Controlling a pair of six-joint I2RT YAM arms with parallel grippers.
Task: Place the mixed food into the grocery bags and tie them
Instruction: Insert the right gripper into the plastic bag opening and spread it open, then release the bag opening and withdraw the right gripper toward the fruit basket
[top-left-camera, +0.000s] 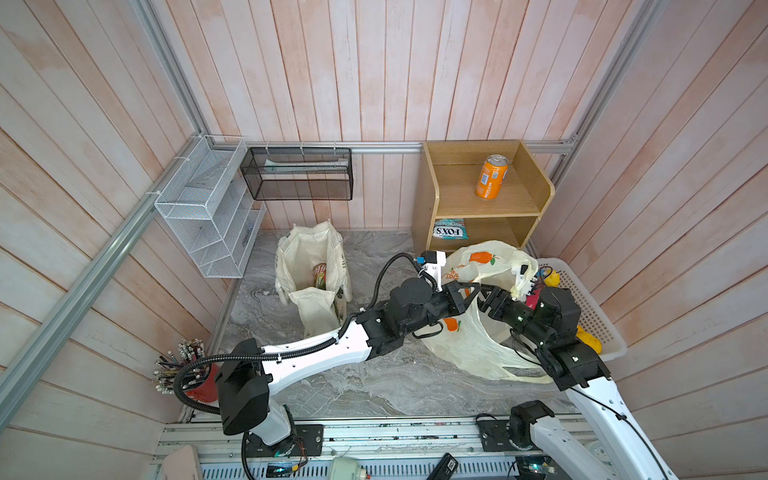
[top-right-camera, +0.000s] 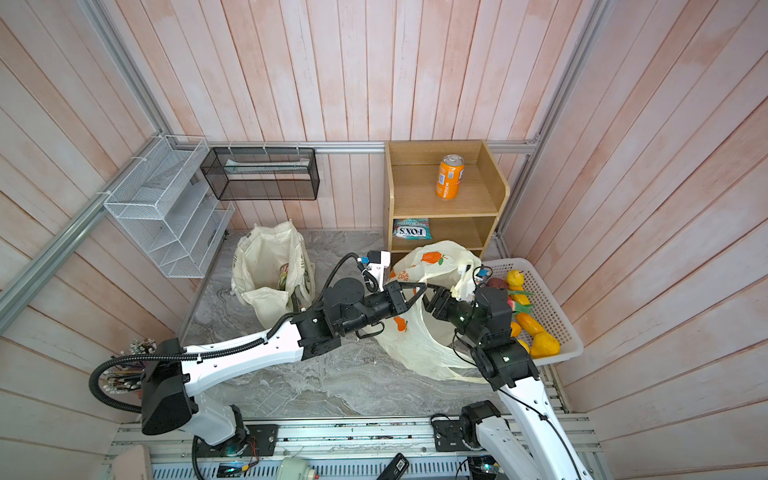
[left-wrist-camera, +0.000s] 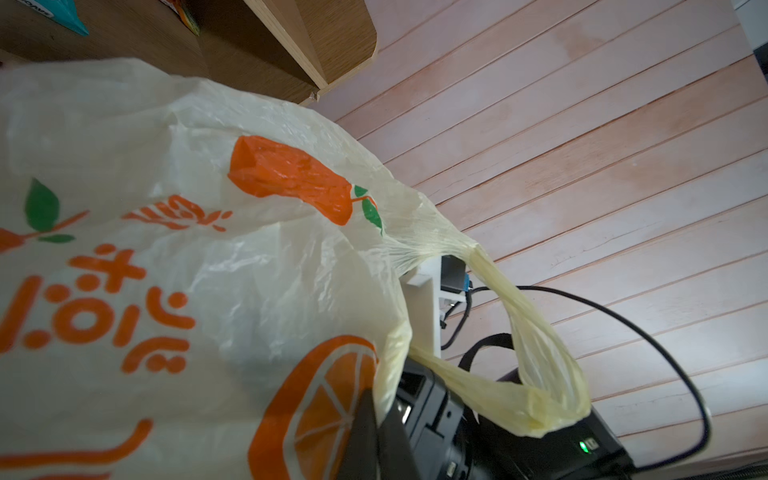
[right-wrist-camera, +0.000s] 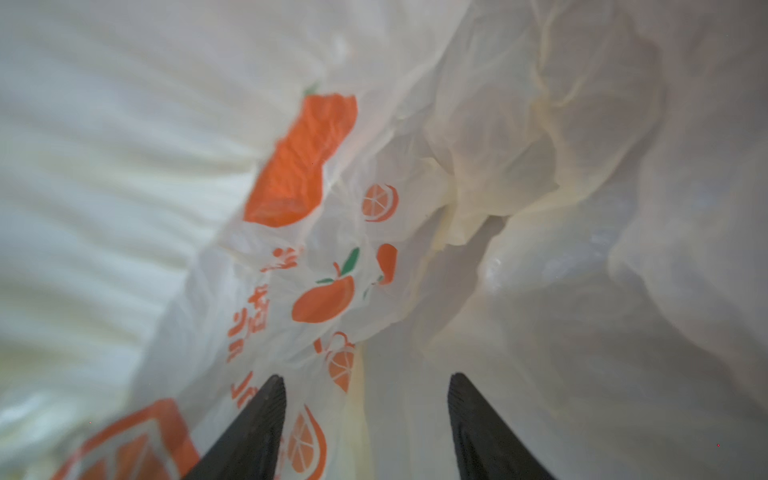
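Note:
The cream plastic grocery bag (top-left-camera: 478, 345) (top-right-camera: 419, 345) printed with orange fruits lies open in front of the wooden shelf. My left gripper (top-left-camera: 473, 286) (left-wrist-camera: 374, 415) is shut on its rim and holds the mouth up. My right gripper (top-left-camera: 482, 301) (right-wrist-camera: 365, 378) is open inside the bag, with only plastic film around its fingers. One loop handle (left-wrist-camera: 536, 353) is draped over my right wrist. The canvas tote (top-left-camera: 309, 266) (top-right-camera: 266, 262) stands open at the left with a packet (top-left-camera: 322, 274) inside. Yellow and orange toy fruits (top-right-camera: 540, 332) lie in the white basket.
The white basket (top-left-camera: 598, 316) sits at the right behind my right arm. A wooden shelf (top-left-camera: 536, 183) holds an orange can (top-left-camera: 491, 176) on top and a teal sweets packet (top-left-camera: 449, 229) below. Wire racks (top-left-camera: 208, 208) hang on the left wall. A red pen cup (top-left-camera: 203, 382) stands at the front left.

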